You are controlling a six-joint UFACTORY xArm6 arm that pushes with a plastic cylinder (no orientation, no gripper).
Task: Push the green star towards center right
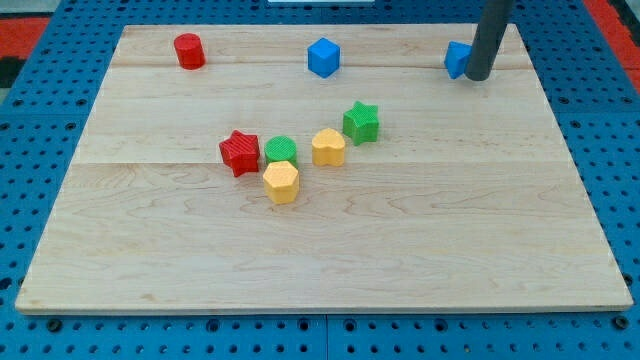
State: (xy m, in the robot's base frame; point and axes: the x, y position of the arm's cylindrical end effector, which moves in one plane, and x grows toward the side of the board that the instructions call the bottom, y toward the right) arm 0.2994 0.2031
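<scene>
Wooden worktop on a blue perforated base, seen from one camera. Toward the view's top left stands a red cylinder, alone and well apart from the rest. Near the middle lies a loose cluster: a red star at its left end; just beside it, to the view's right, a green block of rounded shape that I cannot make out further; touching that block's lower edge, a yellow hexagonal block. Next comes a second yellow block, heart-like in outline, and just above and right of it the green star, close enough that I cannot tell whether the two touch. The green star thus sits slightly above and right of the worktop's middle. At the view's top centre rests a blue cube. At the top right a further blue block is partly hidden behind my rod, so its shape is unclear. My end effector is a plain dark rod with nothing to open, close or hold; my tip sits against this blue block's right side, well apart from the green star, up and to the view's right of it.
</scene>
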